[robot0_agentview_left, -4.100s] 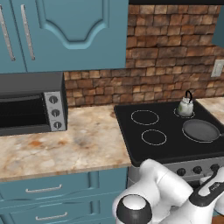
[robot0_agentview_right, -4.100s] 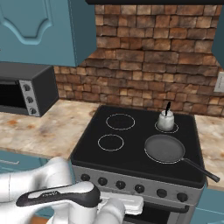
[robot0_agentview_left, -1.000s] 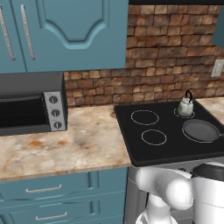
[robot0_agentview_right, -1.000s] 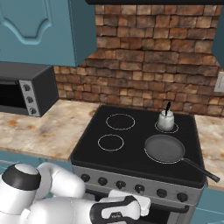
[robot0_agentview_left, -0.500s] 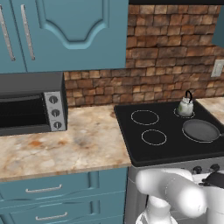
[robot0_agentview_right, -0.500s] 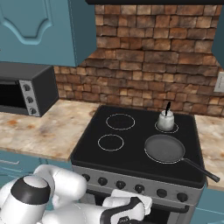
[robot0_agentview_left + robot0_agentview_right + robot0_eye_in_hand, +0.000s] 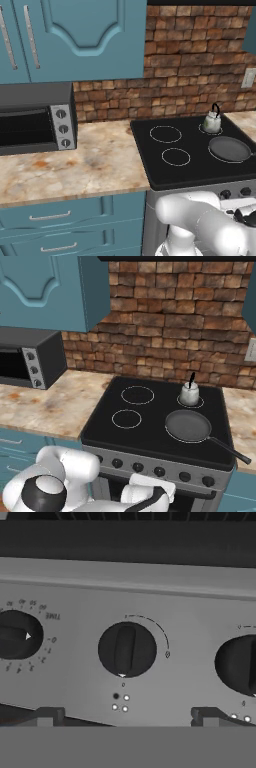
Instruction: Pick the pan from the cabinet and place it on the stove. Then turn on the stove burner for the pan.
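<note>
The dark grey pan (image 7: 187,425) (image 7: 229,148) lies on the black stove (image 7: 150,433) (image 7: 195,165) at its front right, and it covers the stove burner ring there. Its long black handle (image 7: 230,451) points off the front right corner. In the hand view my gripper (image 7: 127,718) is open, facing the grey front panel, with a black knob (image 7: 126,649) centred between the fingertips (image 7: 47,716) and apart from them. My white hand (image 7: 149,490) hangs just below the knob row (image 7: 159,471). The teal cabinet (image 7: 80,35) (image 7: 45,286) above the counter has its doors shut.
A small white kettle (image 7: 189,393) (image 7: 212,120) stands behind the pan. A toaster oven (image 7: 35,122) sits on the marble counter (image 7: 75,170) to the left. Two more knobs (image 7: 17,634) (image 7: 240,664) flank the centred one. Teal drawers (image 7: 55,220) lie below the counter.
My hand has travelled right along the stove front to below the knob row, and the arm has folded lower. Pan and kettle have stayed put.
</note>
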### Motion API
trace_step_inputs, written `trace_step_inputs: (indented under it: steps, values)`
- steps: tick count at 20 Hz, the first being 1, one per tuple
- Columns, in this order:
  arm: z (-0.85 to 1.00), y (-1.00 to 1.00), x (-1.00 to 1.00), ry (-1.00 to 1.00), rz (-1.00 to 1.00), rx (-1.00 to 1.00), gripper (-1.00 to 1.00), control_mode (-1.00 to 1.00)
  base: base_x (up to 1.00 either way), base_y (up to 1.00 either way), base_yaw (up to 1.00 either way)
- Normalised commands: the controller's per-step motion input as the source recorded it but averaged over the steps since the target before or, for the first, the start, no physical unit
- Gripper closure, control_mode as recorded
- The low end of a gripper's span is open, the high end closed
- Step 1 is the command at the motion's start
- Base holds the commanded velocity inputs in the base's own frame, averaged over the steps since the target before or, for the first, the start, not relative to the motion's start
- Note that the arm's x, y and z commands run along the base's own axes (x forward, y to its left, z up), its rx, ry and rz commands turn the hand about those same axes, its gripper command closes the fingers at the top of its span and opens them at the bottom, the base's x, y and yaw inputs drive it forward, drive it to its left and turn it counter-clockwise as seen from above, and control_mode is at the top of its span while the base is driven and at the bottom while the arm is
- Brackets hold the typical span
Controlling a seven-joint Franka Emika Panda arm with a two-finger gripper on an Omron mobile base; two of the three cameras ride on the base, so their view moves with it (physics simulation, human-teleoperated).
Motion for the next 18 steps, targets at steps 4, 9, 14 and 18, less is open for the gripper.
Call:
trace_step_inputs:
  steps: [4,9,14,18]
  values:
    - [-0.11,0.00,0.14,-0.01,0.00,0.00,-1.00,-1.00,0.00,0.00,0.00]
    - [-0.09,-0.03,0.14,-0.01,0.00,0.00,-1.00,-1.00,0.00,0.00,0.00]
    - [-0.11,-0.07,0.12,-0.02,0.00,0.00,-1.00,-1.00,0.00,0.00,0.00]
    - [-0.11,-0.12,0.08,-0.03,0.00,0.00,-1.00,-1.00,0.00,0.00,0.00]
